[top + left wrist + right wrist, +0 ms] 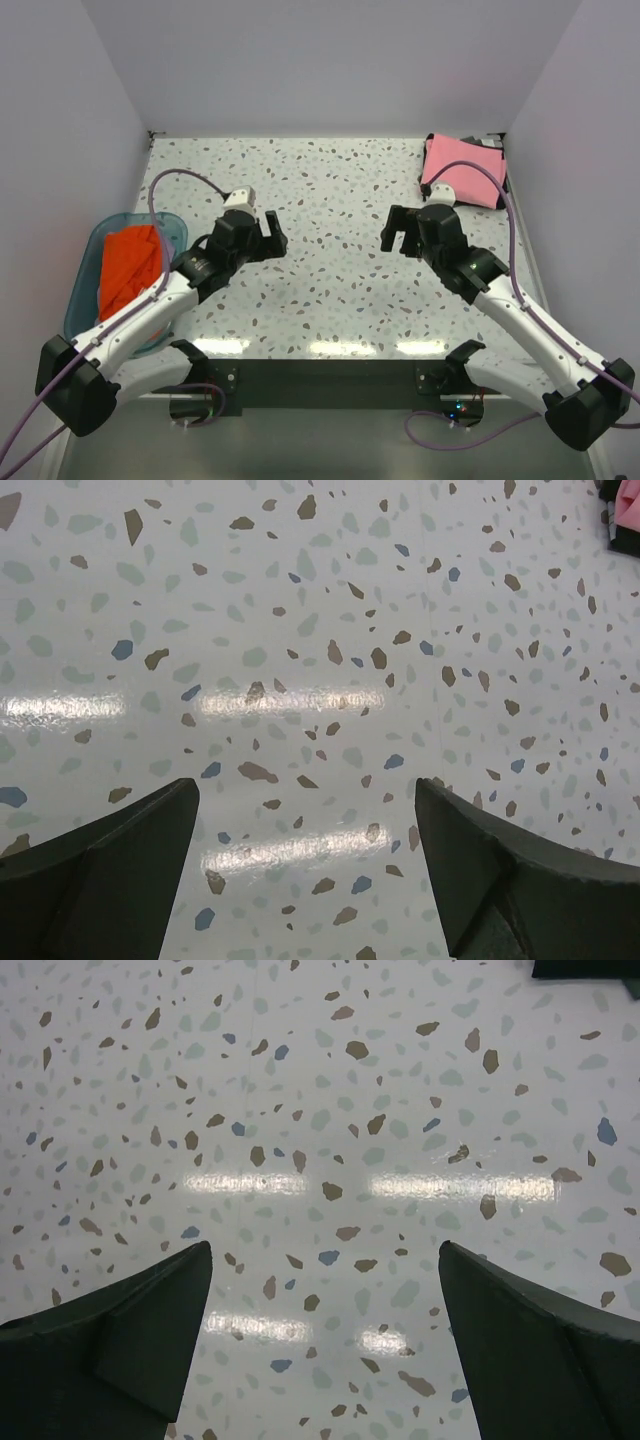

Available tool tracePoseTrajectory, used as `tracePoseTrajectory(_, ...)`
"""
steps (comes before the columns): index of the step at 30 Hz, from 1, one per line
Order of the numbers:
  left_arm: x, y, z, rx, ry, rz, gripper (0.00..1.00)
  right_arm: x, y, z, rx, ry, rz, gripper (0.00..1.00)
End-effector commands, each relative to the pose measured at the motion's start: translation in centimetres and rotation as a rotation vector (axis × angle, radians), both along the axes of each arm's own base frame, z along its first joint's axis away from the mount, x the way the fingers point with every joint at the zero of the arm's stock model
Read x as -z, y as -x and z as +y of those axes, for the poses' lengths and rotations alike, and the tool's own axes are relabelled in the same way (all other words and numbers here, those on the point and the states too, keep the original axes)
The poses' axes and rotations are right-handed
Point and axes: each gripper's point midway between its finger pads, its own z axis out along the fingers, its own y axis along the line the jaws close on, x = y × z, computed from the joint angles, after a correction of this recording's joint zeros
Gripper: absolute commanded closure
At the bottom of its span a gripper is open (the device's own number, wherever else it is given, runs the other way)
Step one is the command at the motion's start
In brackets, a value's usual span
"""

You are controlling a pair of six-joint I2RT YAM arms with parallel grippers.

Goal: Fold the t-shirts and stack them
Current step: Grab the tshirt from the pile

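Two tools hang over the middle of the speckled tabletop point(330, 190) in the top view, facing each other and well apart. The left tool point(272, 238) and the right tool point(398, 240) both stand wide open and hold nothing. An orange-red t-shirt point(130, 270) lies crumpled in a translucent teal basin point(84, 272) at the left edge of the tabletop, beside the left arm. A pink t-shirt point(462, 170) lies folded flat in the far right corner, on something dark that shows only at its edges.

From the left wrist, the left tool point(310, 880) has its two dark fingers point(110, 880) spread wide with only bare tabletop point(300, 630) between them. A sliver of the pink t-shirt point(626, 525) shows at the upper right edge.

From the right wrist, the right tool point(325, 1350) is likewise spread wide over bare tabletop point(320, 1090), gripping nothing. A dark shape point(590, 968) cuts the top right corner, too little of it visible to name.
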Motion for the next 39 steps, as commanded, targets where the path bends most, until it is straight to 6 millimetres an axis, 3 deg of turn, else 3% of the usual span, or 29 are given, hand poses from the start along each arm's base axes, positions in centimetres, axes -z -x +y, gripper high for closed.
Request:
tracePoseTrajectory(1,-2.9,-1.2,0.3,-0.054,0.016,-0.072,0.05,-0.9,-0.5,-0.3,0.009,0.009,-0.051,0.01)
tracePoseTrajectory(6,-3.9,-1.3,2.4,-0.158,-0.027,-0.061,0.04,-0.6,-0.4,-0.4,-0.001,0.025,-0.042,0.01)
tracePoseTrajectory(9,-4.6,-1.8,5.9,-0.31,-0.08,-0.028,0.04,-0.3,-0.4,-0.3,-0.007,0.035,-0.027,0.01)
tracePoseTrajectory(10,-5.7,-2.3,7.3,-0.375,-0.084,-0.041,0.04,-0.1,-0.4,-0.1,-0.016,0.041,-0.015,0.01)
tracePoseTrajectory(11,-5.2,-2.2,10.2,-0.461,-0.124,0.0,0.04,0.1,-0.4,-0.1,-0.018,0.044,-0.005,0.01)
tracePoseTrajectory(13,-6.3,-2.6,13.4,-0.587,-0.162,0.0,0.04,0.1,-0.5,0.0,-0.023,0.054,0.007,0.01)
tracePoseTrajectory(14,-6.0,-2.2,15.9,-0.67,-0.196,0.033,0.04,0.5,-0.5,0.1,-0.027,0.059,0.02,0.01)
tracePoseTrajectory(16,-6.3,-1.6,19.0,-0.801,-0.217,0.036,0.04,0.9,-0.5,0.2,-0.031,0.062,0.029,0.01)
tracePoseTrajectory(17,-5.9,-1.0,21.5,-0.886,-0.226,0.06,0.04,1.1,-0.4,0.5,-0.043,0.055,0.036,0.01)
tracePoseTrajectory(19,-4.3,0.0,23.8,-0.966,-0.22,0.113,0.04,1.5,-0.4,0.8,-0.058,0.047,0.044,0.01)
tracePoseTrajectory(20,-3.7,0.6,26.2,-1.044,-0.199,0.132,0.04,1.7,-0.4,1.2,-0.072,0.043,0.056,0.01)
tracePoseTrajectory(22,-1.4,1.4,27.7,-1.079,-0.18,0.189,0.05,1.9,-0.3,1.6,-0.09,0.034,0.064,0.01)
tracePoseTrajectory(23,-0.6,2.0,29.7,-1.154,-0.171,0.2,0.05,2.1,-0.3,1.7,-0.097,0.034,0.072,0.01)
tracePoseTrajectory(27,2.3,3.7,33.7,-1.316,-0.154,0.271,0.07,3.0,0.0,2.4,-0.13,0.021,0.105,0.01)
tracePoseTrajectory(35,7.3,4.0,37.0,-1.453,-0.078,0.413,0.09,3.9,0.2,3.7,-0.187,0.003,0.149,0.01)
tracePoseTrajectory(39,9.2,3.5,36.9,-1.442,-0.045,0.477,0.17,4.1,0.3,4.0,-0.196,-0.004,0.156,0.01)
